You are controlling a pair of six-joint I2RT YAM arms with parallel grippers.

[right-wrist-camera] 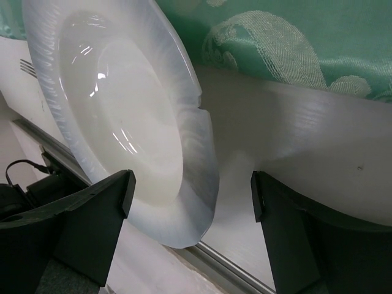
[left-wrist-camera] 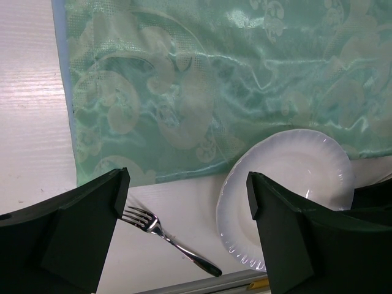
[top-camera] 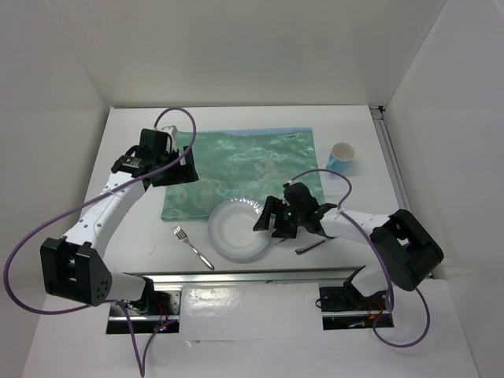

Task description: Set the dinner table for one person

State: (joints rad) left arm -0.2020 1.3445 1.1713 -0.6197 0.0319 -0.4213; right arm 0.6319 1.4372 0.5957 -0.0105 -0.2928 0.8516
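Observation:
The dinner table is a white top with a metal rail along its front. A green marbled placemat lies at its middle. A white plate rests half on the mat's near edge, half on the table. My right gripper is open at the plate's right rim. In the right wrist view the plate has its rim between the spread fingers of the right gripper, touching neither. My left gripper hovers open and empty over the mat's left edge. A silver fork lies left of the plate.
A light blue cup stands right of the mat. Another utensil lies by the right arm, near the rail. The left wrist view shows the fork, the plate and the placemat below. White walls enclose the table.

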